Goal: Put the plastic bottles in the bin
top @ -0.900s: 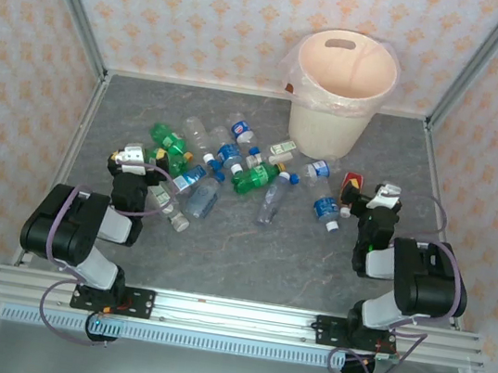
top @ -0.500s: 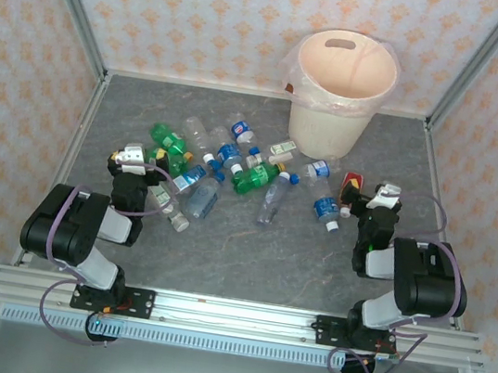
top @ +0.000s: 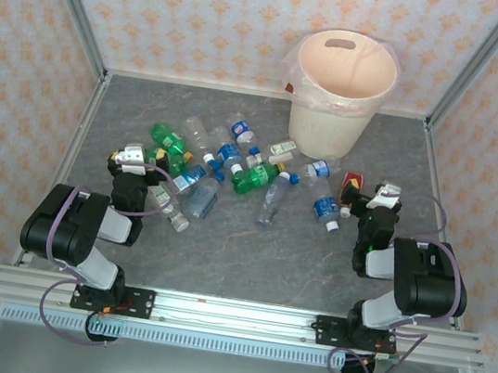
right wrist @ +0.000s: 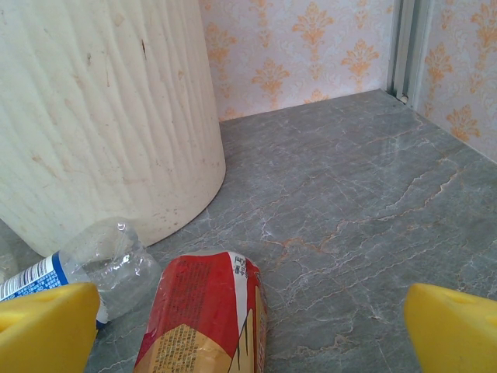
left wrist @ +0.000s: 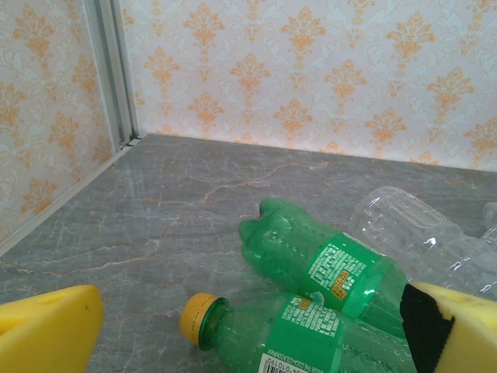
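The cream-white bin (top: 342,93) with a clear liner stands at the back right of the table; its wall (right wrist: 101,116) rises on the left in the right wrist view. Several plastic bottles (top: 223,169) lie scattered across the table's middle, clear ones with blue caps and green ones. Two green bottles (left wrist: 326,268) lie just ahead of my left gripper (left wrist: 248,342), the nearer with a yellow cap (left wrist: 196,317); a clear bottle (left wrist: 411,225) lies behind them. My left gripper (top: 129,157) is open and empty. My right gripper (top: 381,197) is open; a clear blue-labelled bottle (right wrist: 85,264) lies by the bin.
A red and yellow bottle lies between my right fingers' line, near the bin; it appears as a red item (top: 353,181) from above. Patterned walls and metal posts (left wrist: 112,70) enclose the grey stone table (top: 248,252).
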### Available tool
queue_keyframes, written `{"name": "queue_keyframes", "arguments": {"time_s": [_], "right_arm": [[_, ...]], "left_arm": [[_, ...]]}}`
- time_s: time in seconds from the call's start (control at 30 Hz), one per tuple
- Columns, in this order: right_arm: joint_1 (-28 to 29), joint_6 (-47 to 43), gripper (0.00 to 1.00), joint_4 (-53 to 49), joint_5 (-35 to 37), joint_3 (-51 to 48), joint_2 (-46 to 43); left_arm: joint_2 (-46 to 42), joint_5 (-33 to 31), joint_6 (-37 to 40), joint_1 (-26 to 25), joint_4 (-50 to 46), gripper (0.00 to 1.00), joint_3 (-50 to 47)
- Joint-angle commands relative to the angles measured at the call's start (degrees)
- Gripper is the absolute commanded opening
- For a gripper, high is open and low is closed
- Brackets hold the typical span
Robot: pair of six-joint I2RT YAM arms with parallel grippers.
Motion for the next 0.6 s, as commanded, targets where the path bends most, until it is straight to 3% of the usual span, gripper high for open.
{"name": "queue_keyframes", "arguments": {"time_s": [0.0, 0.33, 0.47, 0.57], "right_arm": [[0.26, 0.08, 1.0, 0.05, 1.44, 1.19, 0.29], [0.3, 0.61, 1.0, -2.12, 2.89, 1.73, -1.71], [0.29, 1.83, 1.0, -14.42, 5.3, 6.24, -7.38], [0.26, 3.71, 1.0, -19.19, 7.7, 8.07, -10.99]], "left_arm": [[0.01, -0.68, -1.06, 0.7, -0.28, 1.0, 0.97], [-1.91, -1.98, -1.43, 0.73, -2.45, 1.0, 1.5], [-10.08, -6.45, -3.45, 0.77, -22.04, 1.0, 9.19], [-14.16, -11.39, -9.82, 0.73, -40.68, 1.0, 18.63]]}}
